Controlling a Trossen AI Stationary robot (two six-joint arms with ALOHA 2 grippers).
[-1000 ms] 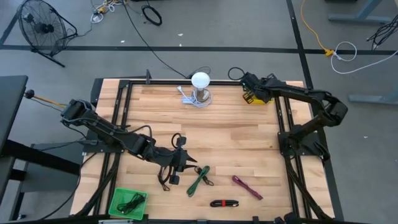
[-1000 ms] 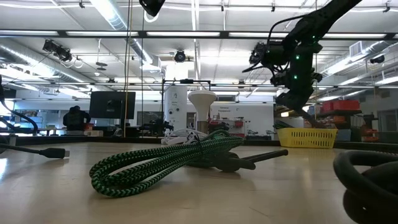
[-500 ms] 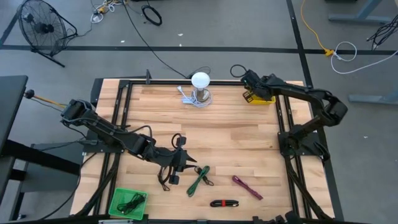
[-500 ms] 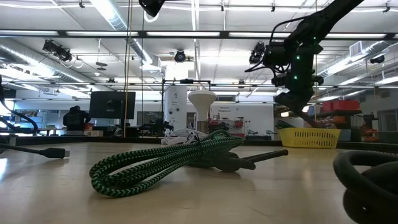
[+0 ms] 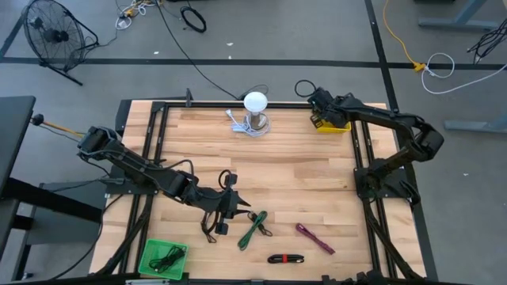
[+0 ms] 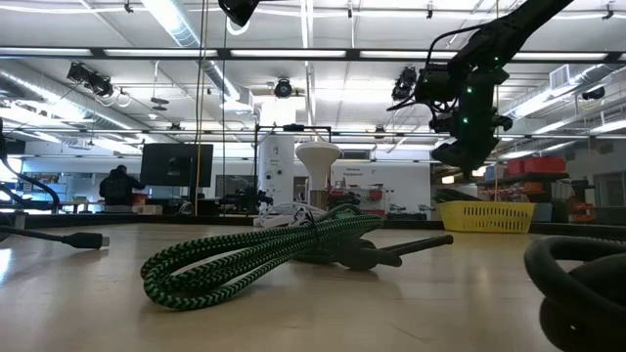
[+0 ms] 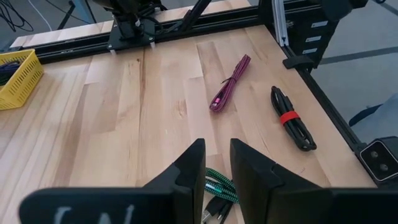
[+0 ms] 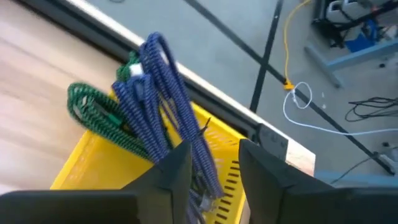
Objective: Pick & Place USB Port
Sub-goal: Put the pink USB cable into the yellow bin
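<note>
Two hands: right hand [image 8: 208,168] over yellow basket [image 5: 333,125], fingers newly parted, blue cable [image 8: 165,99] released, left hand [image 7: 217,171] narrowly parted, empty.

Overhead view, level tabletop view and both wrist views share the table [image 5: 301,178].

A blue braided cable [image 8: 163,99] and a green braided cable [image 8: 93,112] lay over a yellow mesh plastic basket [image 8: 109,165]. A magenta cable [image 7: 230,82] and a black cable with a red band [image 7: 292,118] lay on pale wood.
</note>
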